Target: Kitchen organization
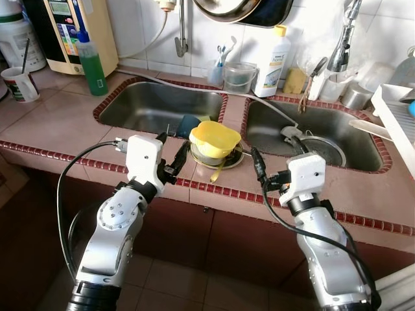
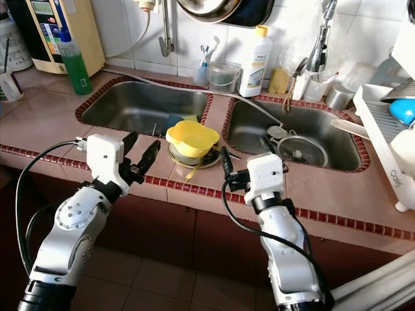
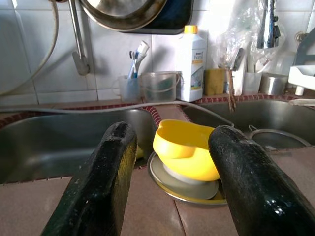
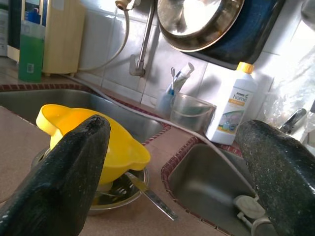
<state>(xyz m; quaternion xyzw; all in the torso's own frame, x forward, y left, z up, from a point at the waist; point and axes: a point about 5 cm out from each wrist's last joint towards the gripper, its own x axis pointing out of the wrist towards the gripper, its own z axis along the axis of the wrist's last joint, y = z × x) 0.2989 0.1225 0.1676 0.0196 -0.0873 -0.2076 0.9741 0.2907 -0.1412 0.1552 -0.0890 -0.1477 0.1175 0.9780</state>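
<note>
The tiled counter (image 1: 58, 123) is stretching across the room, with 2 steel basins sunk into it: the left sink (image 1: 149, 107) and the right sink (image 1: 324, 129). On the strip of counter between them, toward the near edge, a yellow bowl (image 1: 214, 138) is sitting upright on a shallow metal plate (image 1: 228, 161), with a utensil poking out from under it. The robot is standing close in front, both arms raised. The left gripper (image 2: 138, 154) is hovering just left of the bowl with its fingers spread apart and nothing held; the right gripper (image 1: 258, 163) is waiting just to the bowl's right, also released and empty, as its wrist view is showing. It looks as if the reach toward the bowl is under way, with no grasp begun. The next move probably calls for 1 gripper to close in on the bowl's rim and lift it without dragging the plate.
</note>
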